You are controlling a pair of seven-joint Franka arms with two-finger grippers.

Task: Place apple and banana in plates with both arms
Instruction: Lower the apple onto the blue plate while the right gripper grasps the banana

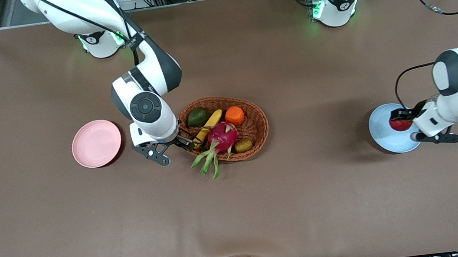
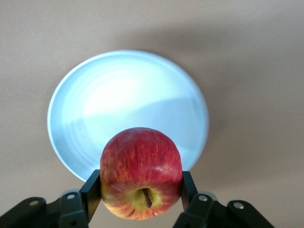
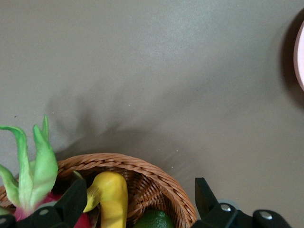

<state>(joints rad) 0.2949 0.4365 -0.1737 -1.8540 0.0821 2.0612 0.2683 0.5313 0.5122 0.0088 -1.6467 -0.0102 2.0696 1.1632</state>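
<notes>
My left gripper (image 1: 400,118) is shut on the red apple (image 1: 400,124), holding it by its sides just over the light blue plate (image 1: 383,136). In the left wrist view the apple (image 2: 141,173) sits between the two fingers (image 2: 92,185) with the blue plate (image 2: 118,95) under it. My right gripper (image 1: 187,143) stands open at the wicker basket's (image 1: 258,120) end toward the pink plate (image 1: 96,143). It is over the yellow banana's (image 1: 209,124) lower tip. In the right wrist view the banana (image 3: 111,199) lies by one finger (image 3: 76,199), and the basket rim (image 3: 142,166) runs between the jaws.
The basket also holds a magenta dragon fruit (image 1: 222,137), an orange (image 1: 234,115), a dark green avocado (image 1: 197,116) and a small brown fruit (image 1: 243,145). The dragon fruit's green leaves (image 1: 207,161) hang over the basket's rim toward the front camera.
</notes>
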